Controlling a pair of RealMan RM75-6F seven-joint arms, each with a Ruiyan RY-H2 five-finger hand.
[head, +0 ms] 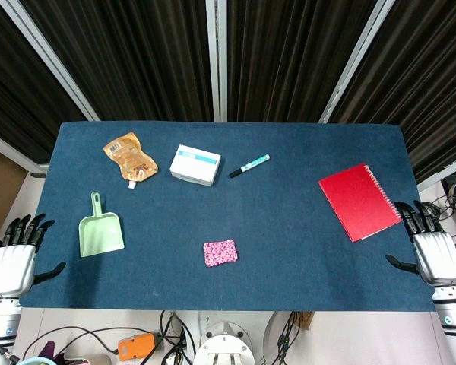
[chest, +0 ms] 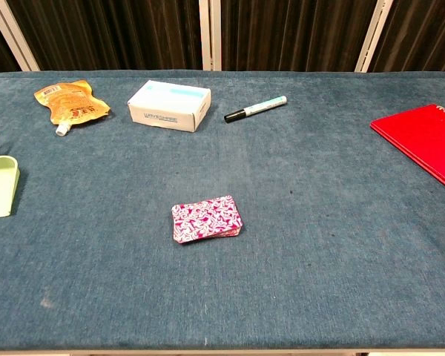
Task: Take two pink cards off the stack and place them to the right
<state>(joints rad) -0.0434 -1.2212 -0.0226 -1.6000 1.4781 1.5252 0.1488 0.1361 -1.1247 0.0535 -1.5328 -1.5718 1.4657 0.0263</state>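
Observation:
A small stack of pink patterned cards [head: 220, 252] [chest: 207, 219] lies on the blue table near its front edge, a little left of centre. My left hand [head: 17, 257] hangs off the table's front left corner, fingers spread and holding nothing. Off the front right corner my right hand [head: 432, 247] sits the same way, fingers apart and empty. Both hands are far from the cards. Neither hand shows in the chest view.
A green dustpan [head: 100, 231] lies at the left, an orange pouch [head: 130, 157] and a white box [head: 195, 164] at the back left. A teal marker [head: 249, 165] lies behind centre. A red notebook [head: 359, 201] occupies the right side.

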